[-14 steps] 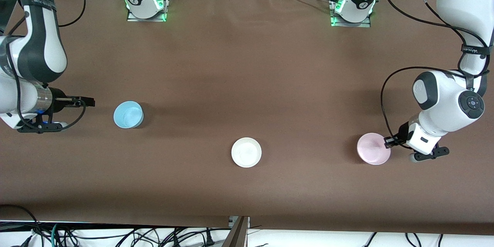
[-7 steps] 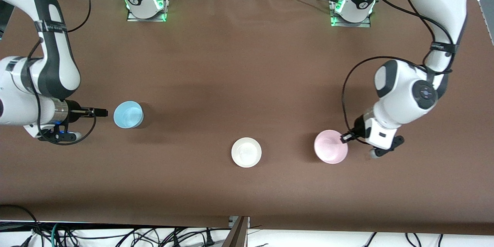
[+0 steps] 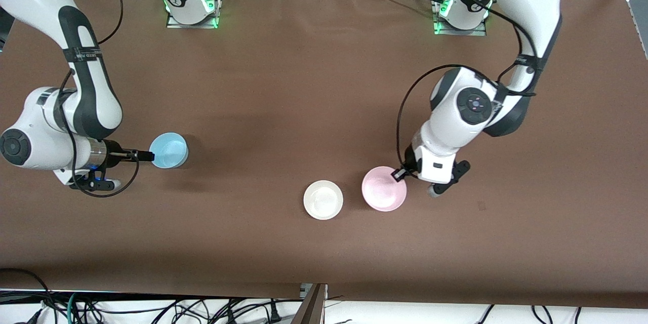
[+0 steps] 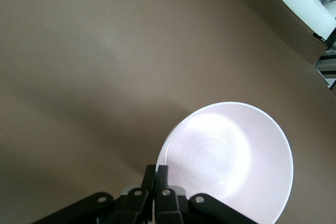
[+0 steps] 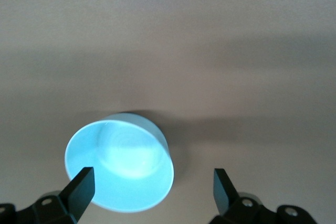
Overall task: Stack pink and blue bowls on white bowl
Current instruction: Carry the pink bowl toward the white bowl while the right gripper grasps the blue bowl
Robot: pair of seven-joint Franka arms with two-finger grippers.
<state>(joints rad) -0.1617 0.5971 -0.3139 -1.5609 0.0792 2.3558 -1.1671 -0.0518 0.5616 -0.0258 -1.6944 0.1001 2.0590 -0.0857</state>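
White arms [image 3: 458, 116], dark grey joint bands, black cables, green-lit bases [image 3: 192, 7].

Three bowls in all: one pink bowl [image 3: 383, 189], one blue bowl [image 3: 169, 150], one white bowl [image 3: 323, 200]. Two robot arms, each with one tool: left tool [image 3: 398, 174], right tool [image 3: 150, 156]. One brown worktop [image 3: 304, 86].

Counter [image 3: 304, 86]: covered by a plain brown cloth with faint creases toward the bases' end. Two metal base plates [image 3: 192, 23] sit on it there, lit green at their edges. Loose black cables [image 3: 152, 309] lie tangled on the white floor strip under the counter's near edge. A dark angled post [image 3: 311, 306] stands at mid-edge.
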